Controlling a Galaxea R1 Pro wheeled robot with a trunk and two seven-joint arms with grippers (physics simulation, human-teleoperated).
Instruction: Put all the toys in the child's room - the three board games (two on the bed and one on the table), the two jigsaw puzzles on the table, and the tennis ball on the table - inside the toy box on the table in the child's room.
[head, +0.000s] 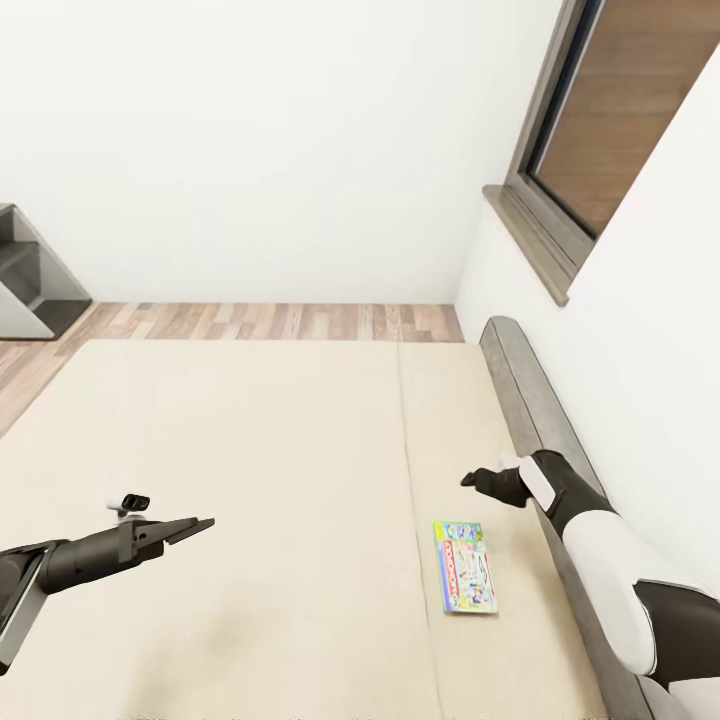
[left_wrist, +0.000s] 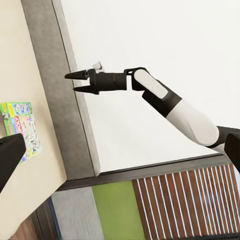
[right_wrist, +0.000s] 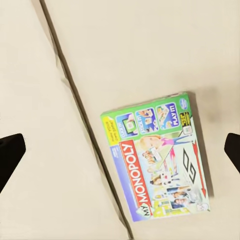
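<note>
Head view looks down over the wide beige mattress of the bed (head: 250, 480), which fills the lower two thirds of the frame. Its dark grey headboard (head: 520, 390) runs along the white wall at the right. A strip of wood-plank floor (head: 270, 322) crosses the middle, and a dark-framed window (head: 590, 130) sits at the upper right.

On the mattress at the lower right, just beside the headboard and right of a seam in the bedding, lies one thin rectangular board game box with a green, white and blue printed lid (head: 466, 566). It lies flat and nothing touches it. In the right wrist view the same box (right_wrist: 157, 157) sits in the lower centre of the frame, with the word Monopoly readable on its lid.

The white and black right arm enters from the lower right, and its black right gripper (head: 478, 479) hovers above the mattress, just beyond the box. The wrist camera looks straight down at the box, with dark fingertips at both side edges of that frame, so the jaws stand wide and hold nothing. This looks like lining up for a grasp from above.

The black left gripper (head: 190, 527) reaches in from the lower left, well apart from the box. It holds nothing, and its fingers stand wide open, apparently parked clear of the work.
</note>
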